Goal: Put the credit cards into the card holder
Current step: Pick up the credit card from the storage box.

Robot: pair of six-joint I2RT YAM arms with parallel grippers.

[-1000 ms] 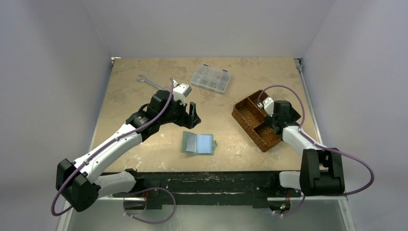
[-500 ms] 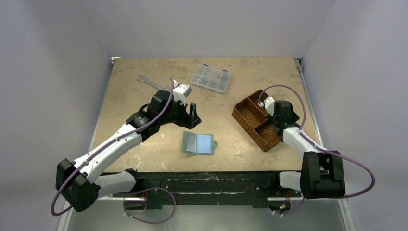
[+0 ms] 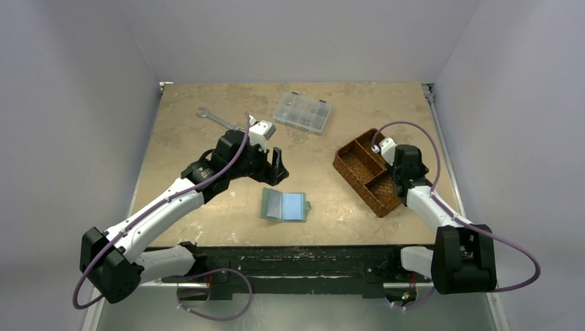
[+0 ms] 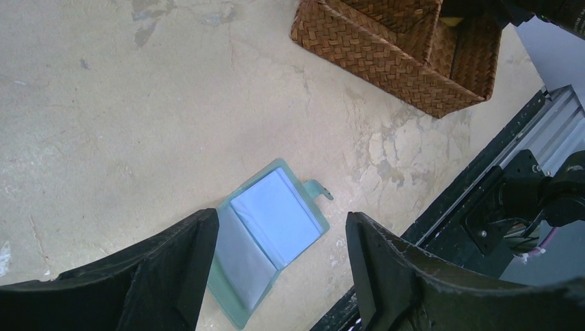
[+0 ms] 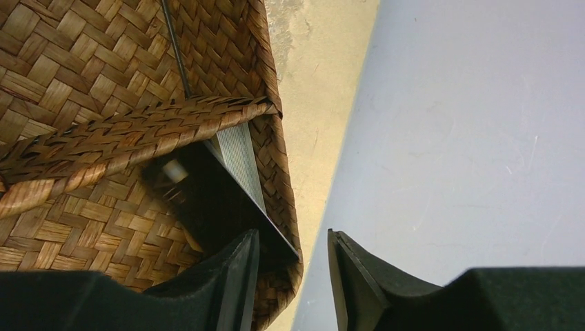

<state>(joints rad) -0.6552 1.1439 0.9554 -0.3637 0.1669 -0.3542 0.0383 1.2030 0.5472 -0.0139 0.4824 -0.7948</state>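
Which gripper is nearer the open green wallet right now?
Left. The left gripper hangs open just beyond the far edge of the wallet. The right gripper is well off to the right, at the outer wall of the woven basket.

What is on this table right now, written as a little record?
Card holder: lying open, pale blue pockets facing up
Left claw: open, poised above the card holder
Credit cards: standing on edge in a corner compartment of the woven basket
Right claw: slightly open, at that basket corner
Also there: wrench, clear compartment box
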